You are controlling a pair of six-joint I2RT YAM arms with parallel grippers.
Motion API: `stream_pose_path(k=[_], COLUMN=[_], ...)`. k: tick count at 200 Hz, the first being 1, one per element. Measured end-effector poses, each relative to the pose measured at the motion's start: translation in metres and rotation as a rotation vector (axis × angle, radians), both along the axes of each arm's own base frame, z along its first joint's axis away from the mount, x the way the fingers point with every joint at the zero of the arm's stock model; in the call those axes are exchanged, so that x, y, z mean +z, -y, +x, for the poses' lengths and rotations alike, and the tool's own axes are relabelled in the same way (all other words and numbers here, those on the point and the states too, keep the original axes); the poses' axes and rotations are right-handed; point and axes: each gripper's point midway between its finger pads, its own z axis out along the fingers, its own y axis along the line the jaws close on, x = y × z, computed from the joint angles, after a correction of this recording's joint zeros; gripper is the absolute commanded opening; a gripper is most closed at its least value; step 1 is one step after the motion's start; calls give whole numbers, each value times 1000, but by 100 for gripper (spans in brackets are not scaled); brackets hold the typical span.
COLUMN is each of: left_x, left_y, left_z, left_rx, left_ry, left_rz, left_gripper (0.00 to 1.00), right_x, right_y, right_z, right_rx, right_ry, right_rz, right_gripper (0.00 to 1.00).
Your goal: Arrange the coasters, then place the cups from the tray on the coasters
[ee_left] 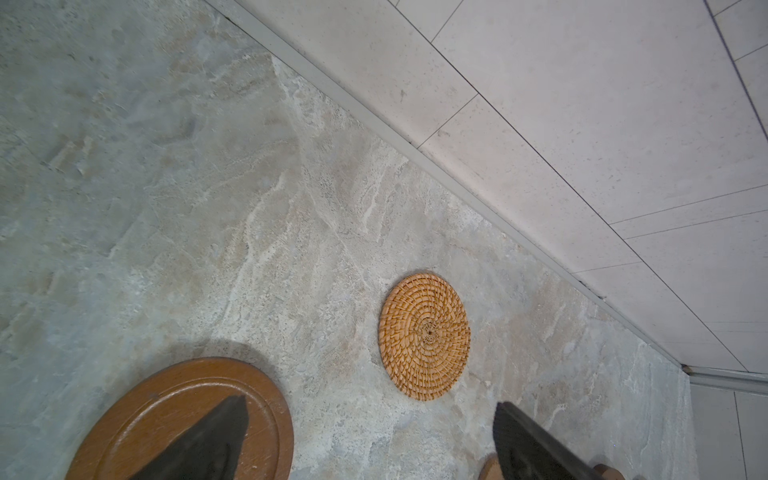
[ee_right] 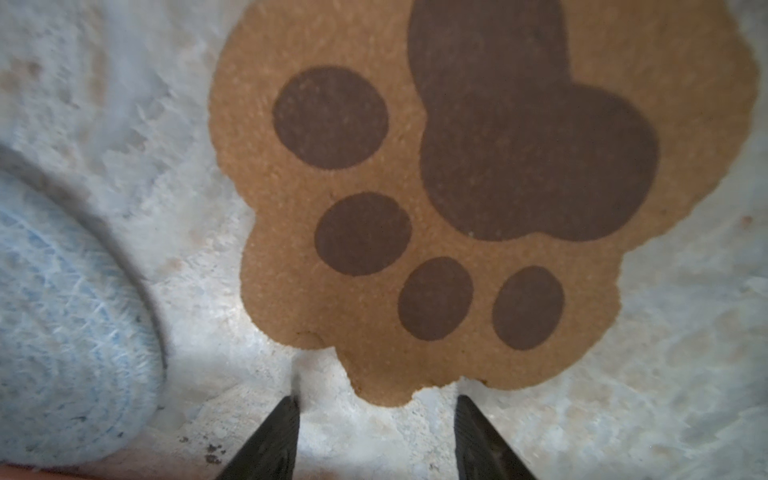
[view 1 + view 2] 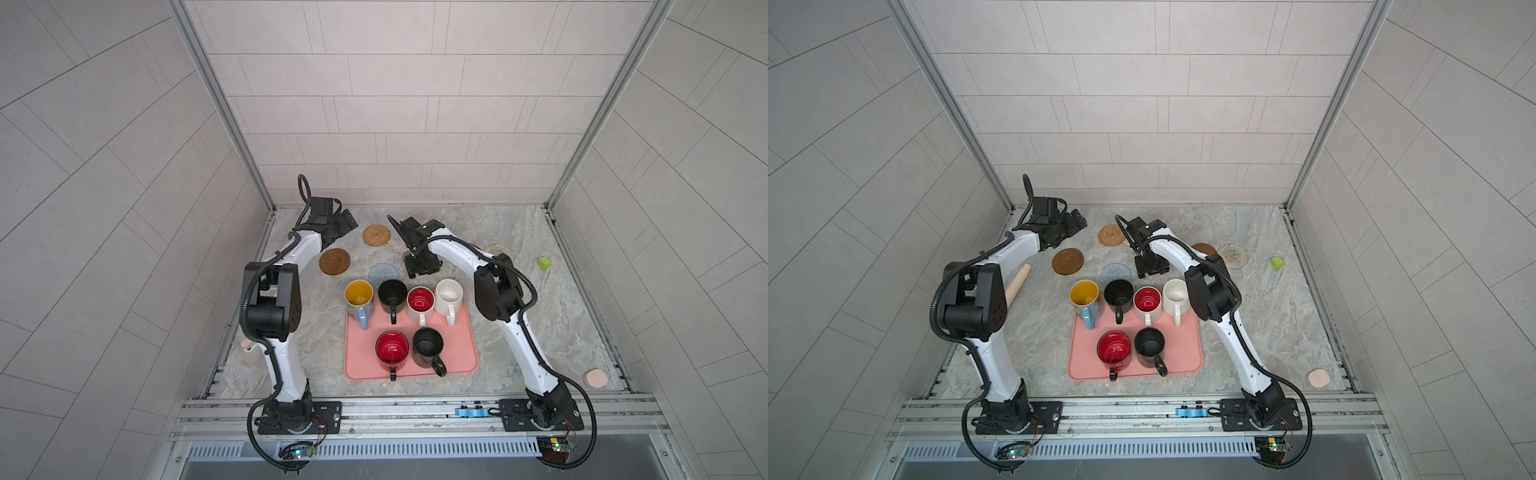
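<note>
The pink tray point(image 3: 461, 353) holds several cups: light blue with a yellow inside point(image 3: 358, 296), black point(image 3: 392, 295), white with a red inside point(image 3: 420, 301), plain white point(image 3: 449, 293), red point(image 3: 392, 349) and a second black one point(image 3: 428, 347). Behind it lie the coasters: a rattan round point(image 3: 377, 235), a brown disc point(image 3: 334, 261), a grey-blue crochet round point(image 3: 383, 274), a second brown disc point(image 3: 1204, 249) and a whitish crochet round point(image 3: 1232, 255). My right gripper point(image 2: 376, 401) points down, open, its tips just short of the tan paw coaster point(image 2: 457, 208). My left gripper point(image 3: 347, 220) hangs open and empty between the brown disc point(image 1: 187, 415) and the rattan round point(image 1: 424, 336).
A green cube point(image 3: 543, 262) sits at the right and a pale pink puck point(image 3: 595, 379) at the front right. A wooden rolling pin point(image 3: 1017, 282) lies behind the left arm. Tiled walls close the back and both sides.
</note>
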Motion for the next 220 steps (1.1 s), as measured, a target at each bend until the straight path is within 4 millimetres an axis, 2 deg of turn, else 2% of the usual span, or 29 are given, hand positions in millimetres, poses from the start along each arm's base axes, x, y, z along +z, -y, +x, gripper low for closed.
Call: stream_pose_path(k=[108, 143, 184, 220], left_x=[0, 0, 0, 2], left_y=[0, 0, 0, 0], left_z=[0, 0, 0, 0], left_rx=[0, -1, 0, 2], left_ry=[-2, -1, -1, 2], left_rz=[0, 0, 1, 1], left_gripper=[100, 100, 100, 100], right_x=[0, 0, 1, 1], right_y=[5, 11, 15, 16], right_z=[36, 56, 82, 93], right_rx=[-101, -136, -165, -175], right_ry=[103, 144, 198, 227], right_rz=[-40, -18, 24, 41], right_gripper=[51, 45, 44, 44])
